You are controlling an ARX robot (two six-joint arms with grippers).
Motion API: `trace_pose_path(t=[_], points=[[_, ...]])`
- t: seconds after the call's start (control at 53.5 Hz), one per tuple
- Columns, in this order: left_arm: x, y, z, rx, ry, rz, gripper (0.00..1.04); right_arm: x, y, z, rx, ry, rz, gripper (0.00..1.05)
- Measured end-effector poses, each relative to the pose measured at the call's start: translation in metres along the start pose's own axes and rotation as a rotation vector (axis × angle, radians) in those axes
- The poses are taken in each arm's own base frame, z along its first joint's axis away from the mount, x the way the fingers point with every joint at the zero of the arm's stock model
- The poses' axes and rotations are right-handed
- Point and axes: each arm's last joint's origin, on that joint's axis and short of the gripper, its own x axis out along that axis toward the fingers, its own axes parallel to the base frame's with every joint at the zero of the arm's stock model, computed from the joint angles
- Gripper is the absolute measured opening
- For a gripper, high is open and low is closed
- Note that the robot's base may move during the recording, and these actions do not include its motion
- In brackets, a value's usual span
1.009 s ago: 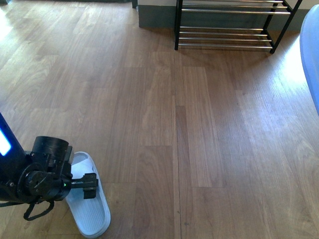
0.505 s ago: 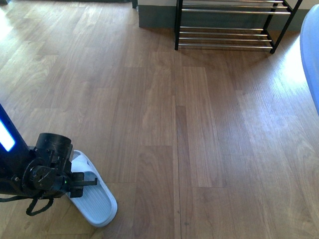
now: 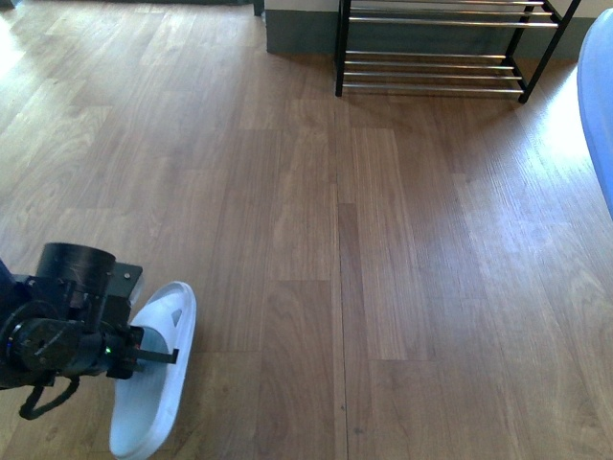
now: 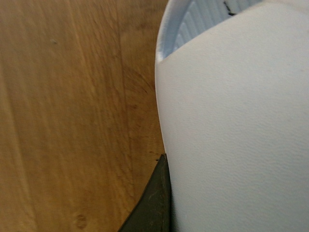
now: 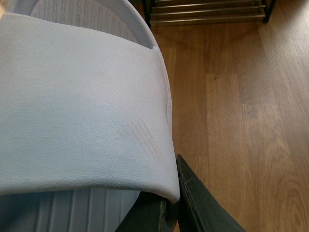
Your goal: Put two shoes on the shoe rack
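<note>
In the front view my left gripper (image 3: 158, 356) sits low at the left, shut on a pale blue slide sandal (image 3: 153, 383) that is tipped onto its side edge just above the wooden floor. The left wrist view is filled by that sandal's strap (image 4: 231, 121), with one dark finger (image 4: 152, 205) against it. My right gripper (image 5: 170, 195) is shut on the strap edge of a second pale blue slide sandal (image 5: 82, 106). That one shows as a blue sliver (image 3: 599, 105) at the front view's right edge. The shoe rack (image 3: 431, 57), with a black frame and chrome bars, stands far ahead on the right; its lower bars (image 5: 207, 12) show past the right sandal.
Wooden plank floor (image 3: 335, 240) stretches between me and the rack. A grey skirting and wall base (image 3: 297, 34) runs behind the rack, to its left.
The left sandal lay flat on the floor; now it is tipped onto its edge and lifted in my left gripper. The left arm has risen a little.
</note>
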Motion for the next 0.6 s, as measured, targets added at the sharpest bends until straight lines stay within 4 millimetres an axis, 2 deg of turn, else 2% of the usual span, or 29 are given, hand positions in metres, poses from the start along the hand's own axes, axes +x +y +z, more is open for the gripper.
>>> trace_pose_path(t=[0.131, 0.28, 0.411, 0.598], points=[[-0.022, 0.01, 0.009, 0.0, -0.059, 0.017, 0.02, 0.0, 0.0, 0.0, 0.0, 0.0, 0.0, 0.01], [-0.058, 0.023, 0.018, 0.001, -0.14, 0.056, 0.02, 0.0, 0.0, 0.0, 0.0, 0.0, 0.0, 0.01], [-0.098, 0.033, 0.022, 0.003, -0.218, 0.09, 0.02, 0.0, 0.0, 0.0, 0.0, 0.0, 0.0, 0.01], [-0.15, 0.041, 0.019, 0.002, -0.292, 0.137, 0.02, 0.0, 0.0, 0.0, 0.0, 0.0, 0.0, 0.01]])
